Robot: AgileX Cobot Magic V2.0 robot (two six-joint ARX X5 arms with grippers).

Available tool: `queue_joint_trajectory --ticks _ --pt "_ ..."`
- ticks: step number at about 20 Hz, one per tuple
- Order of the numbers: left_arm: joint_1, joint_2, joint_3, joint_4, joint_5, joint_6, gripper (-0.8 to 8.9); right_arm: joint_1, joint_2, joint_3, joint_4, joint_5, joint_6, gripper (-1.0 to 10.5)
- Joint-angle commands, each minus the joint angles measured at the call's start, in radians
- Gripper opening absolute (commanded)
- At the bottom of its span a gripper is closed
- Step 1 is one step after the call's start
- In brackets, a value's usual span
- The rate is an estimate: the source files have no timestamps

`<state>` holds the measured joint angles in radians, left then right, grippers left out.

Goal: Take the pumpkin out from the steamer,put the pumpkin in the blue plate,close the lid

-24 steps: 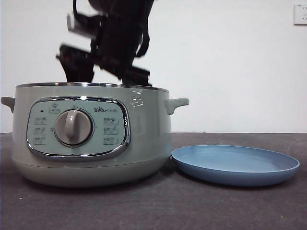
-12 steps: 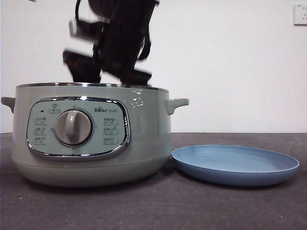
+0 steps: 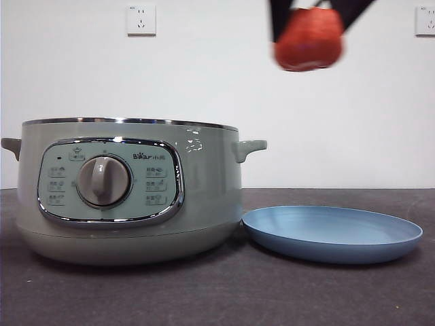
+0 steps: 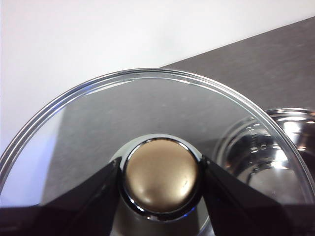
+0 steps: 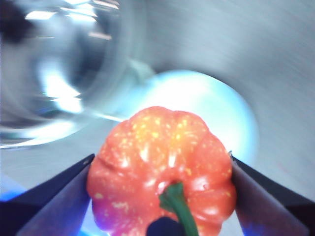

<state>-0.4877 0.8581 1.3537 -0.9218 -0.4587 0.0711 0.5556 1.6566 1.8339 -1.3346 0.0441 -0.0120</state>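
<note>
Two grippers closed, right gripper (image 5: 162, 196) clamping pumpkin (image 3: 308, 39) high above blue plate (image 3: 333, 233), left gripper (image 4: 161, 177) pinching lid (image 4: 98, 123) knob, steamer (image 3: 129, 190) uncovered.

Brand: "Bear", w/ tiny chars after it I can't read, on steamer (image 3: 129, 193) control panel (image 3: 111, 180), above dial (image 3: 103, 180).
Panel btn labels: too small, can't read.
Elsewhere: no text I can make out.

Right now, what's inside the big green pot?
From the front, the steamer wall hides its inside. The left wrist view glimpses a shiny bare bowl through the lid, only partly. The pumpkin is out, held high by the right gripper.
</note>
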Motion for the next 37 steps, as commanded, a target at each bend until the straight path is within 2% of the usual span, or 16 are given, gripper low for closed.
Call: queue_joint_trajectory --ticks 1,3,7,11,18,22,26,29,31,34,37 --pt "-0.002 -0.010 0.010 0.062 0.024 0.011 -0.09 -0.035 -0.065 -0.097 0.011 0.079 0.070 -0.1" --pt "-0.002 -0.010 0.010 0.076 0.041 0.011 -0.09 -0.060 -0.145 -0.216 0.072 0.114 0.092 -0.1" --pt "-0.002 -0.003 0.010 0.084 0.098 0.011 -0.09 -0.071 -0.299 -0.506 0.263 0.116 0.117 -0.1" --pt "-0.002 0.019 0.010 0.083 0.098 0.011 -0.09 -0.068 -0.348 -0.735 0.499 0.111 0.146 -0.1" --pt "-0.002 0.058 0.010 0.084 0.149 0.011 -0.09 -0.069 -0.220 -0.781 0.756 0.111 0.154 -0.1" --pt "-0.002 0.061 0.010 0.085 0.150 0.011 -0.09 -0.070 -0.110 -0.781 0.805 0.014 0.152 -0.1" --pt "-0.002 0.061 0.010 0.084 0.150 0.011 -0.09 -0.070 -0.002 -0.781 0.818 0.007 0.153 0.2" --pt "-0.002 0.061 0.010 0.084 0.150 0.011 -0.09 -0.070 0.040 -0.781 0.814 0.008 0.154 2.6" --pt "-0.002 0.061 0.010 0.084 0.150 0.011 -0.09 -0.070 0.043 -0.781 0.808 0.008 0.154 3.3" --pt "-0.002 0.061 0.010 0.084 0.150 0.011 -0.09 -0.070 0.043 -0.781 0.788 0.009 0.154 5.2" --pt "-0.002 0.061 0.010 0.084 0.150 0.011 -0.09 -0.070 0.043 -0.781 0.789 0.010 0.158 5.4"
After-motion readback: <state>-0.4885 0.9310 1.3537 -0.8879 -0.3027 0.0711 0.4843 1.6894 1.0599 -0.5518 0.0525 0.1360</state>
